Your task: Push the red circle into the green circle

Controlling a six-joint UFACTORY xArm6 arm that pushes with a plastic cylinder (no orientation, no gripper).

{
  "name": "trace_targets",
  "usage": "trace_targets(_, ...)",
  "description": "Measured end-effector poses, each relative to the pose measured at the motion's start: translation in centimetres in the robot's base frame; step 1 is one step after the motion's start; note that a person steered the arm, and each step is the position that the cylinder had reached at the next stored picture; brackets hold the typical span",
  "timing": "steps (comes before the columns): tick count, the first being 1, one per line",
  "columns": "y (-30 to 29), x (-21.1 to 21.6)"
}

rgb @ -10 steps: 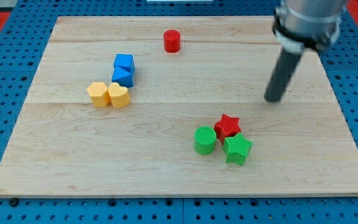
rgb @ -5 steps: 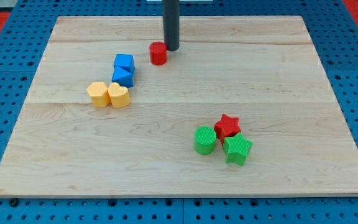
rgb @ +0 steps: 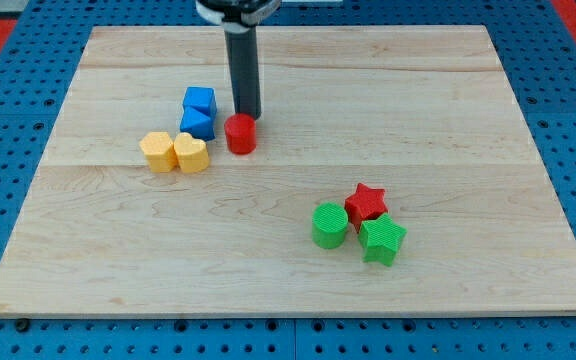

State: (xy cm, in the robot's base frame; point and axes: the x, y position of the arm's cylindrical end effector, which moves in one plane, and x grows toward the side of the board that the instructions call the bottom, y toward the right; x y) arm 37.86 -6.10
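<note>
- Pushing stage right now: tip [rgb: 247,116] of the dark rod planted just behind the red circle [rgb: 240,133], on its top-right side, looks like touching or very nearly.
- Red circle sits mid-surface, a bit left of centre, just beside the blue blocks [rgb: 198,112] and well apart from the green circle [rgb: 329,224] down toward the view's bottom right.
- Biggest worry, judging by the contact side: shoving from there sends red down and left, away from green, maybe into the blue pair or the two yellow blocks [rgb: 173,152]. Probably needs a hop round to red's upper-left side first.
- Round block plus thin rod = easy to slip off sideways if the push line is off-centre.
- Red star [rgb: 366,202] and green star [rgb: 382,240] both huddled right against the green circle, so coming in too far from the right likely clips the star instead and scatters the cluster.
- Tool state: no jaws here at all, just a straight rod, so nothing to open, close or clamp.
- Containers: none anywhere, only loose blocks on the wooden surface [rgb: 488,140].
</note>
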Motion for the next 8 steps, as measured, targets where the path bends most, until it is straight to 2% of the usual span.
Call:
trace_targets(1,-1.4,-1.7)
trace_targets(4,-1.0,5.6)
trace_targets(7,8.1,13.2)
trace_targets(8,7.3,12.6)
